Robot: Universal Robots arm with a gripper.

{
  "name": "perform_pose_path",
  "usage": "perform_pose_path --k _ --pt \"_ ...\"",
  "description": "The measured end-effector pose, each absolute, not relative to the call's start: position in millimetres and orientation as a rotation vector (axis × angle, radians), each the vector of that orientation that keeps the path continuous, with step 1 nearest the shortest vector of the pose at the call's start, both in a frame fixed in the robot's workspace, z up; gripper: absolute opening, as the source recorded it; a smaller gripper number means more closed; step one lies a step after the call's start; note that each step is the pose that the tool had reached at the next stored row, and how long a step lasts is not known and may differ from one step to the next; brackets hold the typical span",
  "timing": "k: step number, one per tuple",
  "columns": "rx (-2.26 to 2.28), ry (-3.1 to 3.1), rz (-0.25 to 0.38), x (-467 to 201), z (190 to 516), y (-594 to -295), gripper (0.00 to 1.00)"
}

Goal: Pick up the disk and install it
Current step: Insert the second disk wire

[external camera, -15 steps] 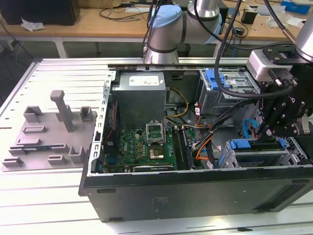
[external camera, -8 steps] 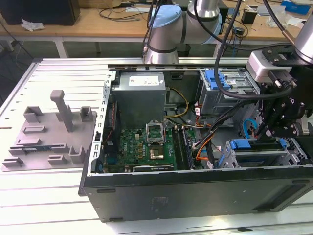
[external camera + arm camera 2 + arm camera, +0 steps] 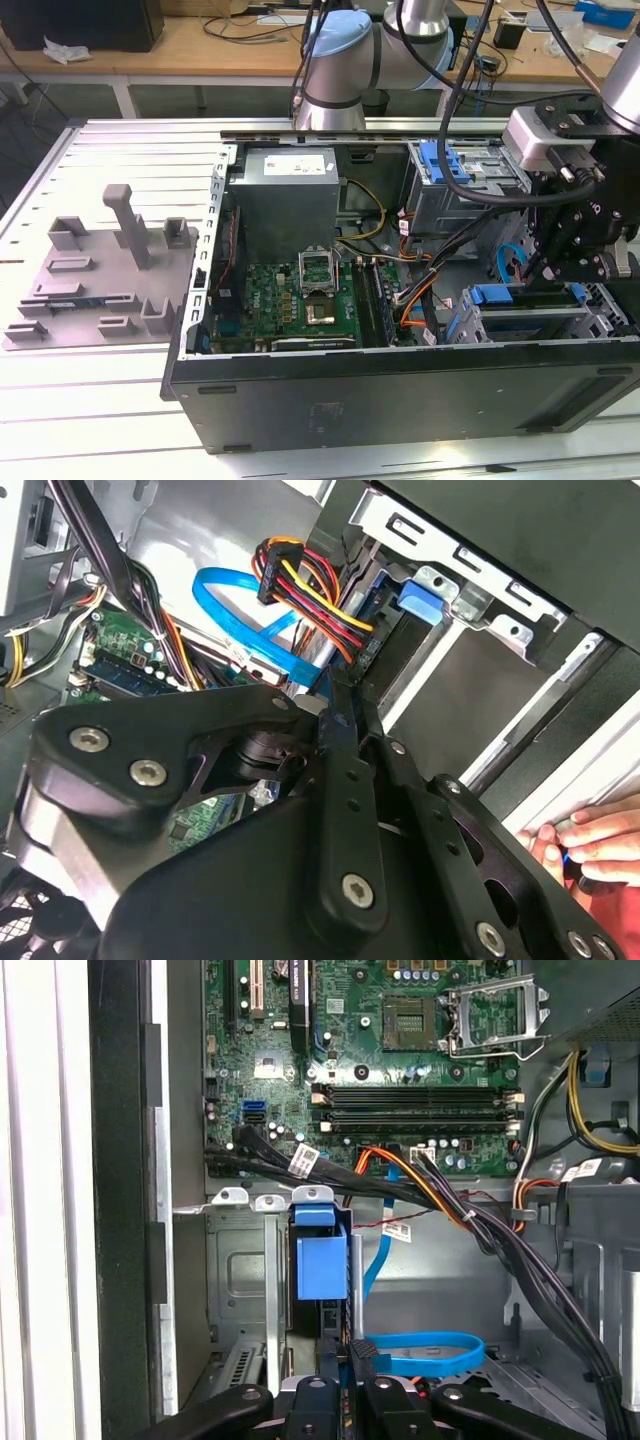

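No print could be read anywhere. The power supply [image 3: 290,165] carried a pale label whose lines were too fine to make out. In the first wrist view, small white tags [image 3: 305,1158] on the black cable bundle bore dark marks that stayed illegible, and the green motherboard [image 3: 380,1060] showed tiny white lettering that could not be resolved. In the second wrist view no writing showed on the red, yellow and black power cable [image 3: 300,585] or on the metal drive cage [image 3: 470,590].

Open computer case [image 3: 400,390], green motherboard [image 3: 300,300]
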State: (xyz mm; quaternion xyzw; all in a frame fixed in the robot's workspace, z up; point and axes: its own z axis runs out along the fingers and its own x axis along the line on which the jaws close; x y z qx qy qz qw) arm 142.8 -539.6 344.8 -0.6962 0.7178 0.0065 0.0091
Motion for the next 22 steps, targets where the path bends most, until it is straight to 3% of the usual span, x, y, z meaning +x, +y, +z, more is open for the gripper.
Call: perform_pose_path --k 22 --pt "-2.179 2.238 0.02 143.0 339.0 -539.6 0.16"
